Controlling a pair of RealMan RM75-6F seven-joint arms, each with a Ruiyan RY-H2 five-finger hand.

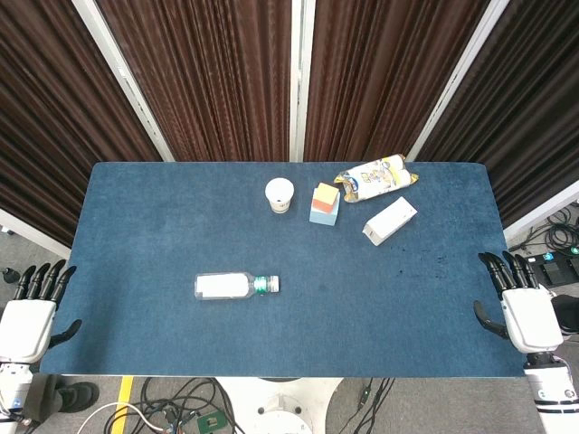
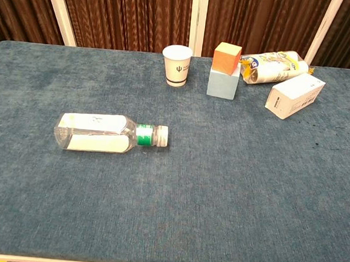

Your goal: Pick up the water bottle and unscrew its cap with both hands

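Blue felt-covered surface (image 1: 163, 217) is backed by dark brown pleated curtains (image 1: 208, 72). Clear plastic water bottle (image 1: 235, 286) w/ white cap (image 2: 161, 136) is laid on its side, left of centre. Left robot hand (image 1: 32, 312) & right robot hand (image 1: 520, 303) are held at the surface's edges, fingers apart, nothing held; both are seen in head view only.

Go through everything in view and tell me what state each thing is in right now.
water bottle: lying on its side, cap on
paper cup: upright
orange block: stacked on the blue block
white box: lying flat
snack bag: lying down
left hand: open, off the table
right hand: open, off the table
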